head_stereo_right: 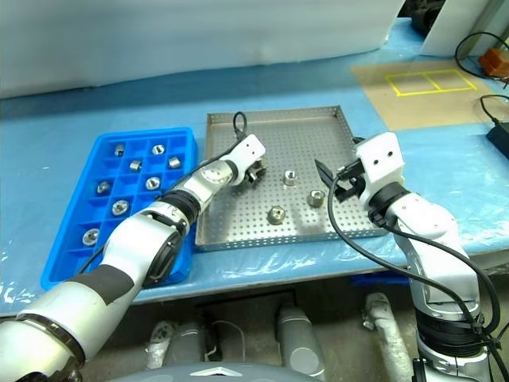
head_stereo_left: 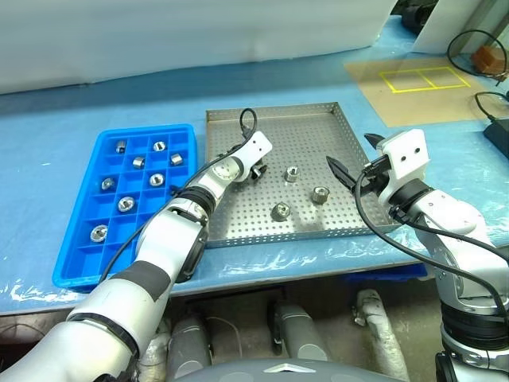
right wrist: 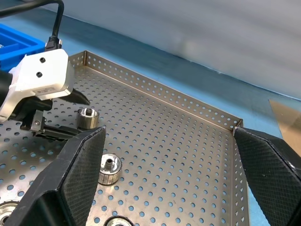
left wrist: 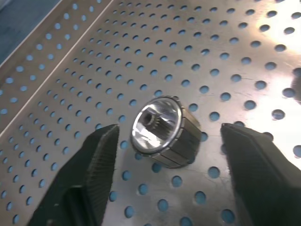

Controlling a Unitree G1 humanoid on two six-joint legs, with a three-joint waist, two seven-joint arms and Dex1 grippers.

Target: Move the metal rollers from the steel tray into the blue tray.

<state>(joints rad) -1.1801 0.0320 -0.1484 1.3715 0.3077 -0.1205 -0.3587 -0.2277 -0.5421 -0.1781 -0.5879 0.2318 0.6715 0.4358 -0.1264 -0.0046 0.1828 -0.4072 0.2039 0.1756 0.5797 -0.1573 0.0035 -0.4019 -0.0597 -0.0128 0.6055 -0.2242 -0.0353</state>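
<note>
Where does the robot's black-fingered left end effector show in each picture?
Left eye view: the left end effector over the perforated square steel tray's left half.
Right eye view: end effector, same place.
Left wrist view: open around a small silver metal roller.
Right wrist view: around that roller.
Shared landmark: the steel tray.

The desk [head_stereo_left: 48, 159] has a blue cover. On it sit the blue tray [head_stereo_left: 67, 255] and the steel tray [head_stereo_left: 318, 119], side by side.
</note>
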